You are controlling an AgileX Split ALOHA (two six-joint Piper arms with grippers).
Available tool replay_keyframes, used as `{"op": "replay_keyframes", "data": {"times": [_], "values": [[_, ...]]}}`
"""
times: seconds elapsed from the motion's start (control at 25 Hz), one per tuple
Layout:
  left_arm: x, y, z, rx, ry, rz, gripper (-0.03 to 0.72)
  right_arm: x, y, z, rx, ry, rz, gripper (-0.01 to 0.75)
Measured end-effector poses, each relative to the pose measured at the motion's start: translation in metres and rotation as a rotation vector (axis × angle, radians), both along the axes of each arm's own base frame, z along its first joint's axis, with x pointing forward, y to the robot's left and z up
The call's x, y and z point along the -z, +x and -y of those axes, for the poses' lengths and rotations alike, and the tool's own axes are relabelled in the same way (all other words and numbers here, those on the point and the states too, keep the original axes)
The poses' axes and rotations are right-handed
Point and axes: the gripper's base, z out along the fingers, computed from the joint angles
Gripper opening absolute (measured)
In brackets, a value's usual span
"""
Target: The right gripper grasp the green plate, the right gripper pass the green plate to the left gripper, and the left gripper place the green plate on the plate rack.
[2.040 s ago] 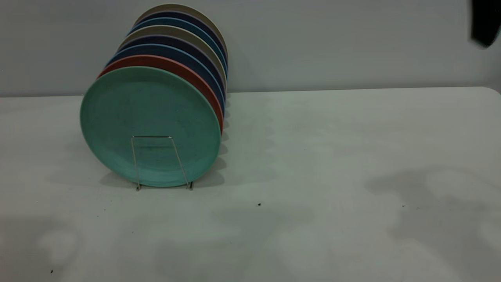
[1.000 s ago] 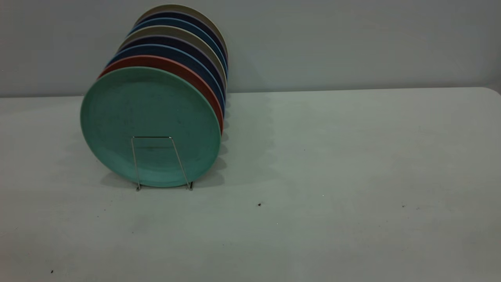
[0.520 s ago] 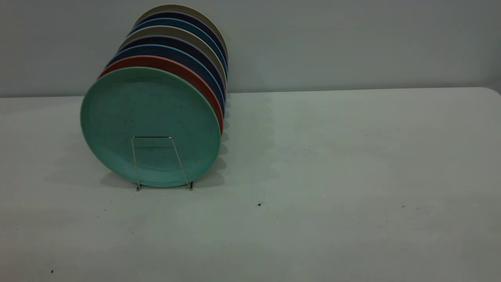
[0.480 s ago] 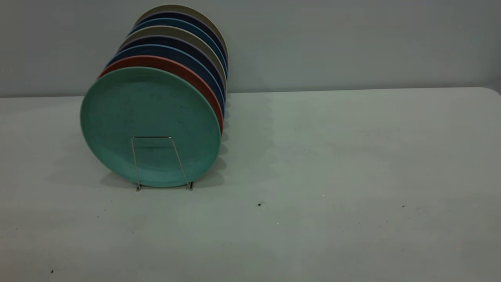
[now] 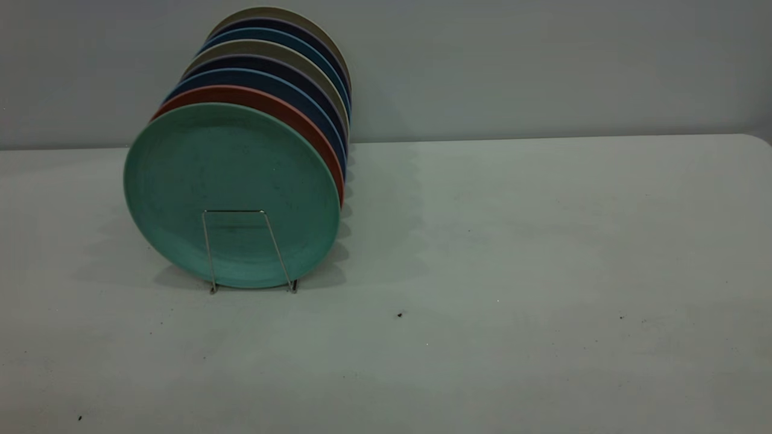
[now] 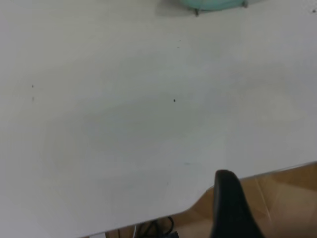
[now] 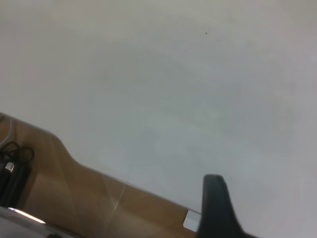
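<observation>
The green plate (image 5: 232,193) stands upright in the front slot of the plate rack (image 5: 247,250), at the left of the table. Its lower edge (image 6: 213,4) and a rack foot (image 6: 196,12) also show in the left wrist view. My left gripper (image 6: 233,208) shows only as a black part over the table's edge, far from the plate and holding nothing. My right gripper (image 7: 215,208) shows the same way at another table edge. Neither gripper appears in the exterior view.
Behind the green plate stand a salmon-pink plate (image 5: 271,102) and several dark blue and beige plates (image 5: 283,54). The white table (image 5: 512,241) stretches to the right. Wooden floor (image 6: 287,198) and cables (image 7: 12,163) lie beyond its edges.
A black arm part seen at the exterior view's upper right two seconds ago has left the view, and its shadows on the table are gone. The plates and rack have not moved.
</observation>
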Motion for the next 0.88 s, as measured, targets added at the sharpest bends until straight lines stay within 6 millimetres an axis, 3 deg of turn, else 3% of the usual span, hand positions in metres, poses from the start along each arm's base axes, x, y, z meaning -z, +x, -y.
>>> {"op": "replay_keyframes", "data": {"times": [0.64, 0.88], "values": [[0.0, 0.0, 0.0, 0.004, -0.001, 0.001, 0.449, 0.0, -0.001, 0.0, 0.003, 0.002, 0.007, 0.506], [0.0, -0.011, -0.001, -0.096, -0.01, 0.079, 0.449, -0.001, -0.014, 0.005, 0.137, 0.026, 0.103, 0.506]]}}
